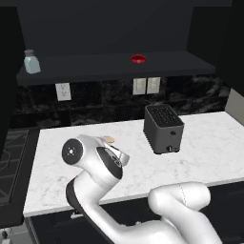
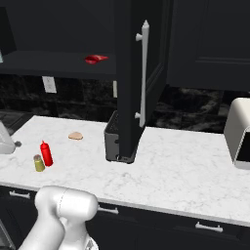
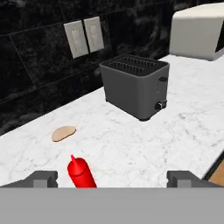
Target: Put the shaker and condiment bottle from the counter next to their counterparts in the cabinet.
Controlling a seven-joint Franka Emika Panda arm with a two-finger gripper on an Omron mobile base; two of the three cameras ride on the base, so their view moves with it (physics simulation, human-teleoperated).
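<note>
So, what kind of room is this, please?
Most likely a kitchen, a rendered one: a white marble counter with a dark toaster on it, a red condiment bottle, and an open dark wall cabinet above.

The white marble counter (image 2: 185, 166) carries a dark toaster (image 1: 163, 128) near its middle. At about nine o'clock from the toaster lies a small tan flat piece (image 2: 75, 135). Closer to the front edge, the red condiment bottle (image 2: 46, 154) stands upright, with the yellow shaker (image 2: 38, 163) just beside it at seven o'clock. A white appliance (image 2: 239, 132) sits at the far right end.

The cabinet shelf (image 1: 95, 69) holds a pale blue-grey shaker (image 1: 31, 62) at its left end and a low red round object (image 1: 138, 59) well apart from it.

red condiment bottle (image 2: 46, 154); white-veined counter (image 2: 176, 168)
</note>
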